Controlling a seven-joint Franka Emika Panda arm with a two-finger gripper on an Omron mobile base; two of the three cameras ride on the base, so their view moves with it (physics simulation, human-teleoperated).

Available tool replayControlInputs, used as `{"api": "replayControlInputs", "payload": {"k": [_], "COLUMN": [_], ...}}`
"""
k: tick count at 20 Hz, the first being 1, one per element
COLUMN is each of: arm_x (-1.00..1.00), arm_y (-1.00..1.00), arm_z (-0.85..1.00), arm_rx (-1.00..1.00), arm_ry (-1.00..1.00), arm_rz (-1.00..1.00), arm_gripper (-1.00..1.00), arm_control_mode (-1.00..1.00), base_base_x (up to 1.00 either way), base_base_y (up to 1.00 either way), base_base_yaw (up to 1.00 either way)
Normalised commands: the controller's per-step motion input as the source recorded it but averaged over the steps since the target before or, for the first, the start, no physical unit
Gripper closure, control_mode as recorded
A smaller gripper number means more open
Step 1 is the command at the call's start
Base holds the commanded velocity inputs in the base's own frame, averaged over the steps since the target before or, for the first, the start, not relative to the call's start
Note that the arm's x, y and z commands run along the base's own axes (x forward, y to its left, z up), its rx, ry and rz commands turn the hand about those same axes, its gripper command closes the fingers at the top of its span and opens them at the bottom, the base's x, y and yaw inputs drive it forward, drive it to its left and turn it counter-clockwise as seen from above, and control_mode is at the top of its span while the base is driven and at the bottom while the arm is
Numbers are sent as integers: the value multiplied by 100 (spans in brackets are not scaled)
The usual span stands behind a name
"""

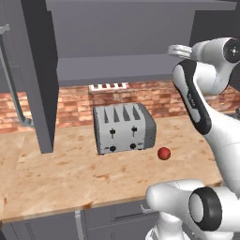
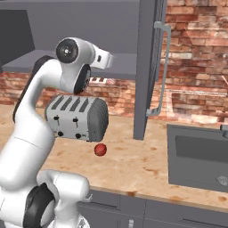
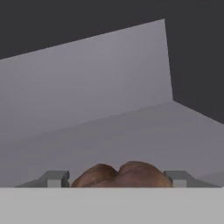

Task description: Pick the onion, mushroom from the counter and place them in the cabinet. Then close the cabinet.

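Inside the cabinet (image 3: 109,87), above its grey shelf, the gripper (image 3: 117,177) is clamped on the mushroom (image 3: 120,175). Below the cabinet, the onion (image 1: 164,153) lies on the counter (image 1: 61,178) beside the toaster (image 1: 123,127).

red onion (image 1: 164,153) on counter (image 1: 56,173); brown mushroom (image 3: 122,175) inside open cabinet (image 3: 109,87).

Cabinet (image 1: 140,33): dark grey, door open at left, grey shelf showing. Arm reaches up to the shelf's right end; pincer itself hidden. Below it: counter (image 1: 56,178), silver four-slot toaster (image 1: 123,128), onion (image 1: 163,153) just beside the toaster's right.
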Motion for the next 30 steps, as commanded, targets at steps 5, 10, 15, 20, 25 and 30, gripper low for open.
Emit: {"api": "replayControlInputs", "payload": {"k": [5, 10, 15, 20, 25, 30], "arm_x": [100, 100, 92, 78, 58, 14], "arm_y": [-15, 0, 0, 0, 0, 0], "arm_z": [-10, -19, -23, -20, -17, -1], "arm_rx": [4, 0, 0, 0, 0, 0], "arm_ry": [2, 4, 1, 0, 0, 0], "arm_rz": [0, 0, 0, 0, 0, 0], "arm_gripper": [100, 100, 100, 100, -100, -100], "arm_control_mode": [-100, -100, -100, -100, -100, -100], "base_base_x": [0, 0, 0, 0, 0, 0], "base_base_y": [0, 0, 0, 0, 0, 0], "base_base_yaw": [0, 0, 0, 0, 0, 0]}}
